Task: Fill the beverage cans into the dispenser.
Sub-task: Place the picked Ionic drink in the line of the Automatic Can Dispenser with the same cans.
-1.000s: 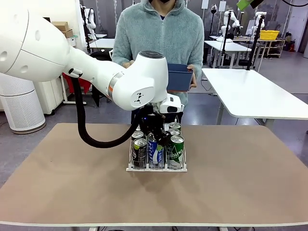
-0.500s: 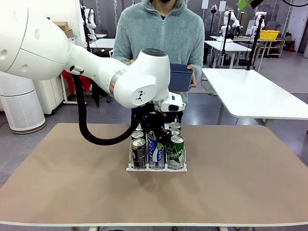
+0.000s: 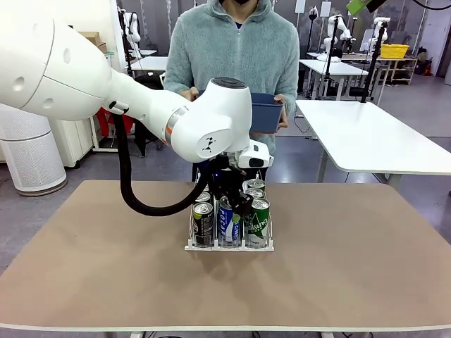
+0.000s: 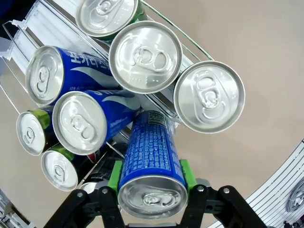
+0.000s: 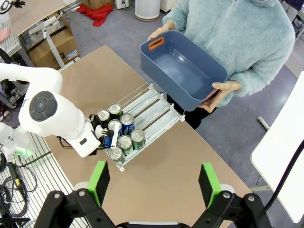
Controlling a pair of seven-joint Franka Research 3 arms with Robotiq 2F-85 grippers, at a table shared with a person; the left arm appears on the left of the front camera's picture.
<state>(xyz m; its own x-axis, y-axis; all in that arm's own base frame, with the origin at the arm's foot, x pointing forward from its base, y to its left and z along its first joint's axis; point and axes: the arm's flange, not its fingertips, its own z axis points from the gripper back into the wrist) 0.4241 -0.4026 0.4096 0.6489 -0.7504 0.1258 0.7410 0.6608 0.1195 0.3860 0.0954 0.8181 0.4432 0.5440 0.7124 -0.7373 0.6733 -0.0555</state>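
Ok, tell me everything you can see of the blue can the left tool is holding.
The slim blue aluminium can with white print has a silver top with its pull tab flat, apparently unopened. It is clamped between the green pads of the left tool, which is shut on its upper body. It hangs over the middle lane of the clear plastic and wire dispenser, its lower end among the cans there; whether it touches them is unclear.

Robotics lab: rows of worktables
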